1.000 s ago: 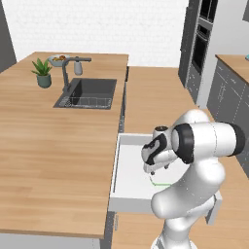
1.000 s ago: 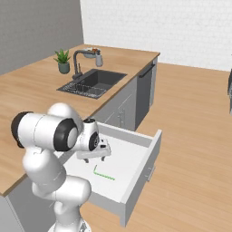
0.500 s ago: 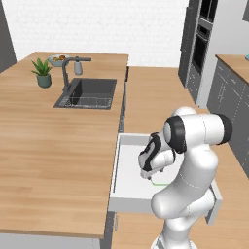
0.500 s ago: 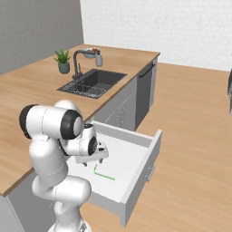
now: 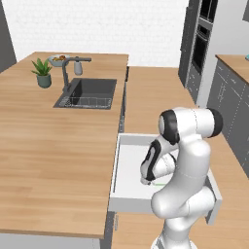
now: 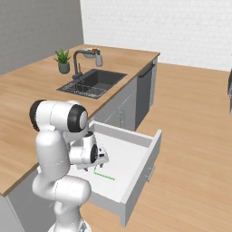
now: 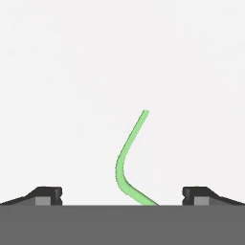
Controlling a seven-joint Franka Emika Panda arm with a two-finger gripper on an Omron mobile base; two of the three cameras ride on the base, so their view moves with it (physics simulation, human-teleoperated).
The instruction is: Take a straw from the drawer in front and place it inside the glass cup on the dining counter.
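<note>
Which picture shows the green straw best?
The hand view: the straw's bent end stands out on the white drawer floor, between the open end effector's fingertips. The right base view shows a thin green line; the left base view, just a sliver beside the arm.

You see the straw [image 6: 104, 176] lying on the floor of the open drawer [image 6: 144, 159], directly beneath the gripper [image 6: 99, 165], between its spread fingertips [image 7: 48, 194].
</note>
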